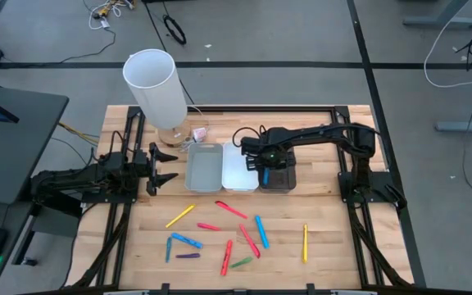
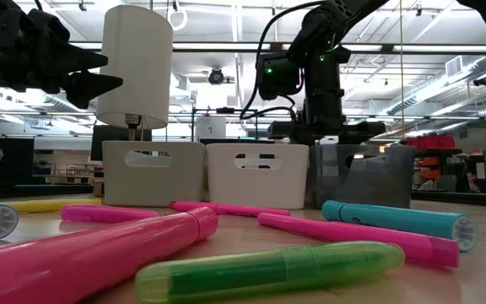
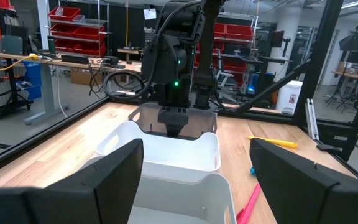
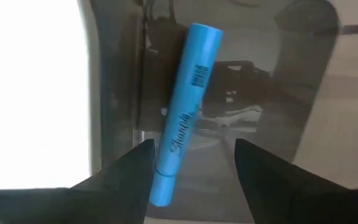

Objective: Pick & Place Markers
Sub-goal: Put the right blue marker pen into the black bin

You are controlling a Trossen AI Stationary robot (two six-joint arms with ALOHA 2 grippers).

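Several markers lie loose on the wooden table near its front: a yellow one (image 1: 180, 215), a pink one (image 1: 230, 209), a blue one (image 1: 261, 231) and a green one (image 2: 268, 270) among them. Three bins stand in a row; my right gripper (image 1: 267, 168) points down over the dark bin (image 1: 279, 178), open. A blue marker (image 4: 182, 106) lies slantwise inside that bin, below and between the fingers (image 4: 132, 177), with its near end close beside one of them. My left gripper (image 1: 164, 168) waits open and level at the table's left.
A light grey bin (image 1: 204, 167) and a white bin (image 1: 240, 168) stand left of the dark one. A tall white cylinder (image 1: 156, 86) rises at the far left of the table. A lone yellow marker (image 1: 305, 242) lies toward the right front.
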